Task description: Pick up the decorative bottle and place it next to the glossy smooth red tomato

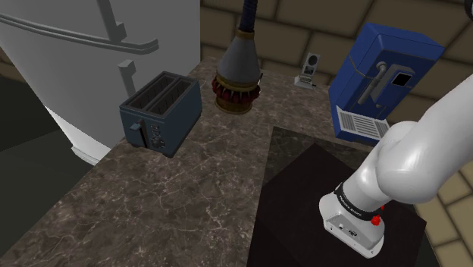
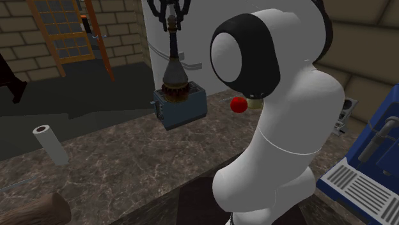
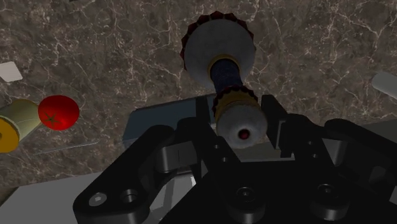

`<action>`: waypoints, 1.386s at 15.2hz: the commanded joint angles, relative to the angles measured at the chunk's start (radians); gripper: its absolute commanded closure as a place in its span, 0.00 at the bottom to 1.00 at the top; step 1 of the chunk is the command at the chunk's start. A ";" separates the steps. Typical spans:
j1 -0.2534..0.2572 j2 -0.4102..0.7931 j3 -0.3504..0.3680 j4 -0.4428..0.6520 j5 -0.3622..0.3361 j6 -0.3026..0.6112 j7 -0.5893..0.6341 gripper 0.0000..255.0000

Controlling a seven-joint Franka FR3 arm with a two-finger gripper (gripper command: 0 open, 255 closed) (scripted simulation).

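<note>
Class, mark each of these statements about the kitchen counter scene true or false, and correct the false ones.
1. The decorative bottle stands upright on the marbled counter. True.
2. The tomato lies on top of the toaster. False: it lies on the counter, apart from the toaster.
3. The toaster is bright red. False: it is dark blue-grey; the tomato is the red thing.
4. The gripper is above the bottle's top, looking down along it. True.
</note>
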 commanded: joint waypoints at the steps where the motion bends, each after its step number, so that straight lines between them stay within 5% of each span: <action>1: -0.025 -0.036 -0.036 -0.081 0.011 0.050 -0.060 1.00; 11: -0.122 -0.034 -0.178 -0.217 -0.009 0.188 -0.307 1.00; 21: -0.212 0.088 -0.284 -0.201 -0.033 0.294 -0.507 1.00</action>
